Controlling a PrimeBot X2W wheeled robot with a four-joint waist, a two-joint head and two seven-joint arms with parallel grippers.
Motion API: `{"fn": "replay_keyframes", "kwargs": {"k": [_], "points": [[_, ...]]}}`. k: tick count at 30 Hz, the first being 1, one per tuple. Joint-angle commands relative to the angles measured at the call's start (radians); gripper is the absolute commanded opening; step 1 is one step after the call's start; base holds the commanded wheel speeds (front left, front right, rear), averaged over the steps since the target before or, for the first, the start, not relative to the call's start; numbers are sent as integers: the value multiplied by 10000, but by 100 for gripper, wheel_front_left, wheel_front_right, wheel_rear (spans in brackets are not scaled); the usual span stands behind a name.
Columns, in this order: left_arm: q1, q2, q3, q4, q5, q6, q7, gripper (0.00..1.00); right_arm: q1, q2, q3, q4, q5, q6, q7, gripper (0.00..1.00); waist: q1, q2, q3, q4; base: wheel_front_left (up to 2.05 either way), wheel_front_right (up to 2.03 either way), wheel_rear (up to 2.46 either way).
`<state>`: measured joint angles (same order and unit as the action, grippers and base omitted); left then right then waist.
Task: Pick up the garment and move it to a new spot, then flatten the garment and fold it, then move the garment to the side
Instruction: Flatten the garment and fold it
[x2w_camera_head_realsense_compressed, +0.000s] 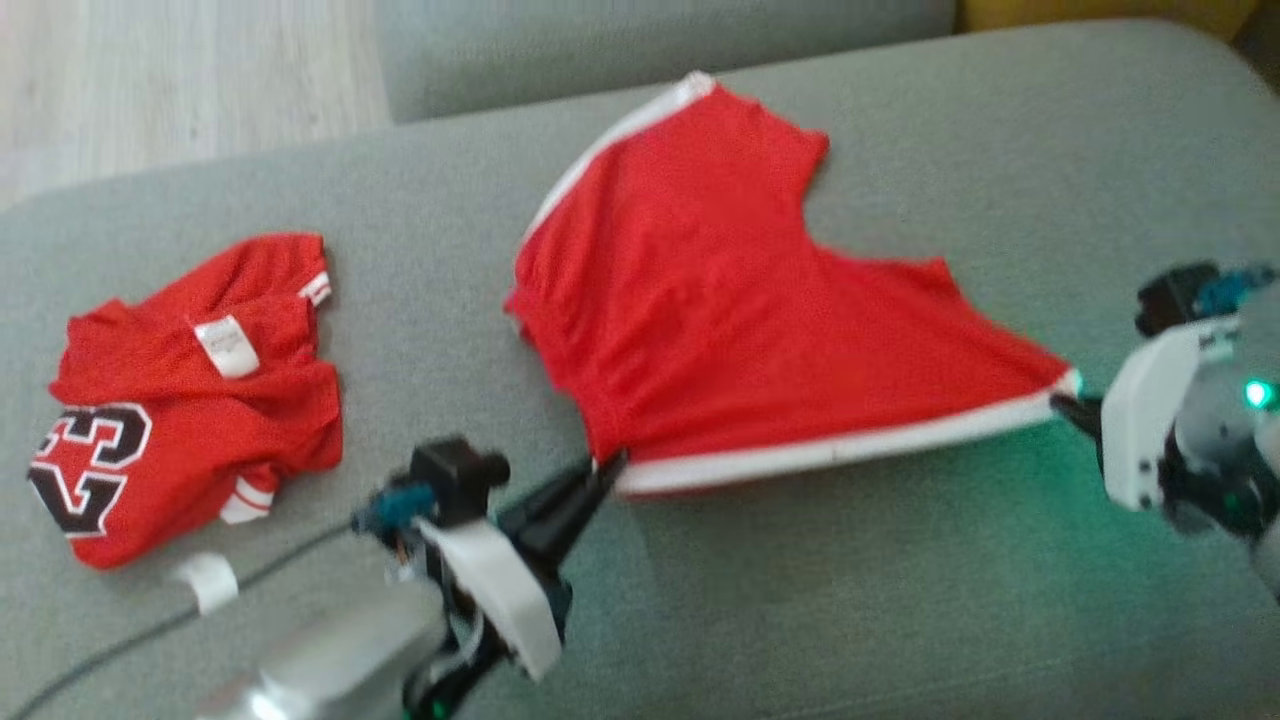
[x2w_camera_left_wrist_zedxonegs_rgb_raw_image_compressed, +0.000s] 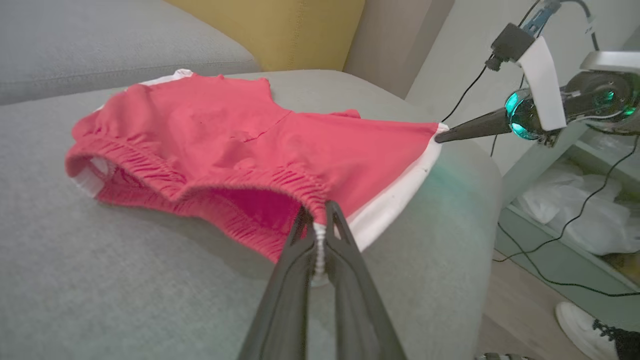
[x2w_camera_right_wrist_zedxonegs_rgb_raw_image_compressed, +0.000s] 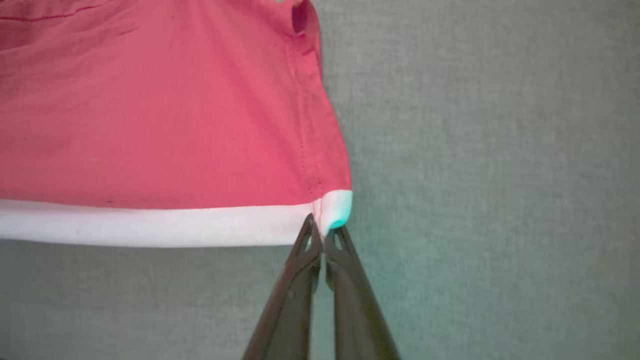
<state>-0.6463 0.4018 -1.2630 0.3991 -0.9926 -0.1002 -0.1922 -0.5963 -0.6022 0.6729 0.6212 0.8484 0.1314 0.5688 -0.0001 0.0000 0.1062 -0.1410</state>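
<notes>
Head view: the red shorts (x2w_camera_head_realsense_compressed: 700, 300) lie on the grey cushion (x2w_camera_head_realsense_compressed: 850, 600), pulled taut between 2 grippers. The left gripper (x2w_camera_head_realsense_compressed: 605, 470) and right gripper (x2w_camera_head_realsense_compressed: 1065, 402) are each clamped on one end of the white stripe.

Left wrist view: the fingers pinch the waistband end.

Right wrist view: the fingers are closed on the hem corner.

Flattening looks underway; folding and the move aside are not yet done.

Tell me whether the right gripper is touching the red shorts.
Touching. Right wrist view: the right gripper pinches the white corner of the red shorts.

Matt red cloth shorts (x2w_camera_head_realsense_compressed: 720, 300), woven grey cushion (x2w_camera_head_realsense_compressed: 900, 600)
</notes>
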Motion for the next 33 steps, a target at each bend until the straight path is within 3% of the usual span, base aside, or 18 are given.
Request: {"fn": "replay_keyframes", "kwargs": {"k": [1, 8, 13, 22, 33], "points": [[-36, 301, 290, -307, -224, 96, -131, 0, 198, -537, 42, -425, 107, -7, 101, 0, 1, 0, -324, -106, 0, 0, 0], [1076, 346, 227, -1355, -343, 663, -335, 0, 1582, -1503, -335, -2027, 684, -7, 545, 0, 1, 0, -625, -287, 0, 0, 0], [822, 510, 415, -1731, -153, 992, -370, 0, 1769, -1692, -1044, -2854, 522, -7, 322, 0, 1, 0, -380, -156, 0, 0, 0], [-502, 408, 937, -1677, 3, 1166, -109, 0, 642, -772, -2394, -3073, -871, -7, -581, 0, 1, 0, 544, 346, 0, 0, 0], [-2354, -119, 1451, -798, 94, 898, 230, 0, -1989, 462, -2691, -1623, -2536, -7, -1361, 0, 1, 0, 2197, 1159, 0, 0, 0]]}}
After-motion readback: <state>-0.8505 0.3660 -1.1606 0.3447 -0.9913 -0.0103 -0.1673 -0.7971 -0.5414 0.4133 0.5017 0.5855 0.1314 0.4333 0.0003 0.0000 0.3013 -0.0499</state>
